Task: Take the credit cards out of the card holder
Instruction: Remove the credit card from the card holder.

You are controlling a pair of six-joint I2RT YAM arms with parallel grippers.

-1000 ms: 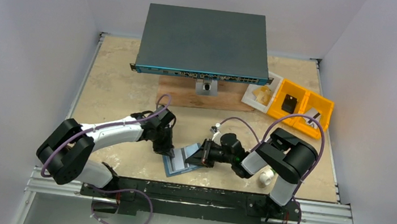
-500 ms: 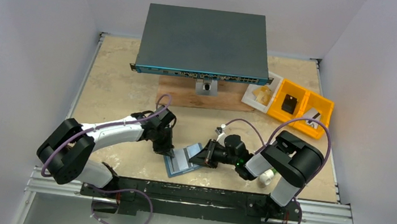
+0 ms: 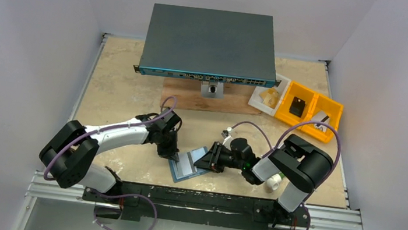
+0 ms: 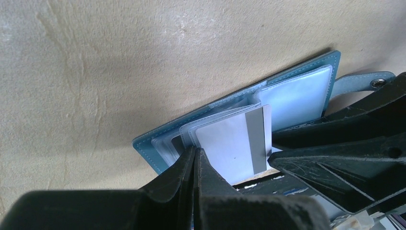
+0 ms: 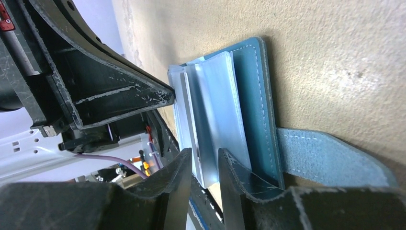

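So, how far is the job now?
Done: the holder lies open. In hand: one card sticks partly out of its sleeve, the right gripper around its edge, the left gripper, shut, at the holder. Left: pulling it free; I see no card lying loose.

table (image 3: 123, 81) beige | card holder (image 3: 184, 170) open, nr front edge | wood board (image 3: 192, 99) rear | yellow bins (image 3: 311, 102) rear-R
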